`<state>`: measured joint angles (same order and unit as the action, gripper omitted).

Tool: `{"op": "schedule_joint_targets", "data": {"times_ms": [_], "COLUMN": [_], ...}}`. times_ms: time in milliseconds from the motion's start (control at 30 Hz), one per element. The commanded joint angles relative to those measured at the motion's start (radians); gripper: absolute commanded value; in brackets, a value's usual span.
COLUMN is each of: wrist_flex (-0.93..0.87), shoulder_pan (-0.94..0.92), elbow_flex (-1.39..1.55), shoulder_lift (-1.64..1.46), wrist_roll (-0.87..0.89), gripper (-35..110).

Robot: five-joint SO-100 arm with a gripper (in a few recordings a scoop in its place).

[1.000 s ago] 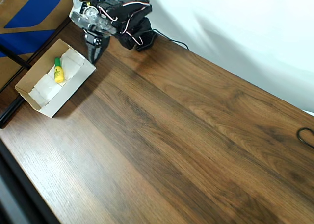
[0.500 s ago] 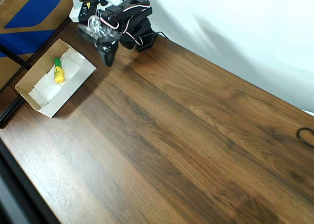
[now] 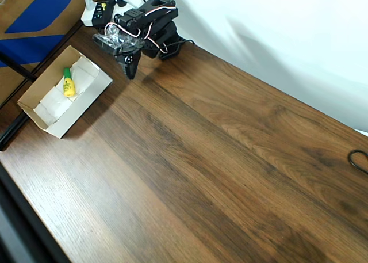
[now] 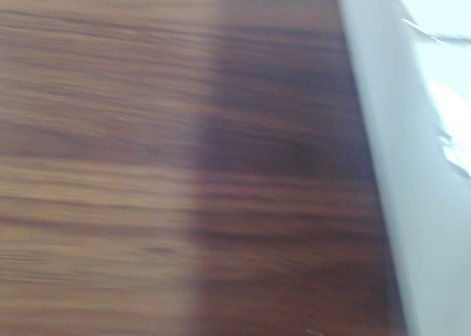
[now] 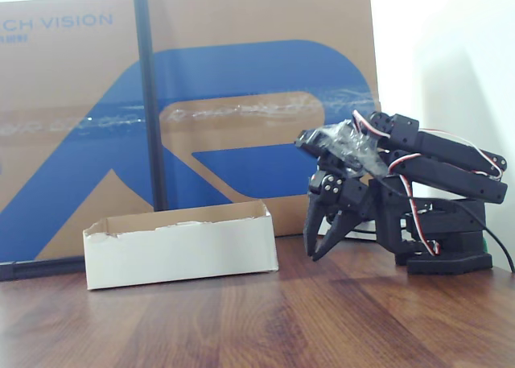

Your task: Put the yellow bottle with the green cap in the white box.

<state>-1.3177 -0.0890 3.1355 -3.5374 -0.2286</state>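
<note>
In the overhead view, the yellow bottle with the green cap [image 3: 68, 85] lies inside the white box [image 3: 37, 112] at the upper left, cap toward the top. The pincer [image 3: 131, 71] hangs over the tabletop [image 3: 218, 176] right of the box, empty. The wrist view is blurred wood grain. In the fixed view, the pincer [image 5: 319, 246] appears shut, tips just above the wood, right of the box [image 5: 181, 250].

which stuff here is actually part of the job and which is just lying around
Part of the job:
yellow bottle with the green cap, lying inside the white box
white box
pincer, holding nothing

Just lying about:
large brown-and-blue carton
black cable at the table edge
</note>
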Motion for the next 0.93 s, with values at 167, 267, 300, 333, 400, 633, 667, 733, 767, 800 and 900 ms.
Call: {"op": "schedule_joint_targets", "data": {"times_ms": [167,267,300,333,400,633,667,733,767,800,900], "wrist_flex": [-0.196,-0.196,-0.196,-0.196,-0.196,-0.196,-0.196,-0.196,-0.196,-0.196,-0.196], "shoulder_pan": [-0.012,-0.012,-0.012,-0.012,-0.012,-0.012,-0.012,-0.012,-0.012,-0.012,-0.012], "elbow_flex": [-0.037,-0.037,-0.037,-0.037,-0.037,-0.037,-0.037,-0.037,-0.037,-0.037,-0.037], "shoulder_lift": [-0.032,-0.032,-0.032,-0.032,-0.032,-0.032,-0.032,-0.032,-0.032,-0.032,-0.032], "wrist_roll": [-0.043,-0.043,-0.043,-0.043,-0.043,-0.048,-0.048,-0.048,-0.048,-0.048,-0.048], "gripper": [0,0,0,0,0,0,0,0,0,0,0]}}
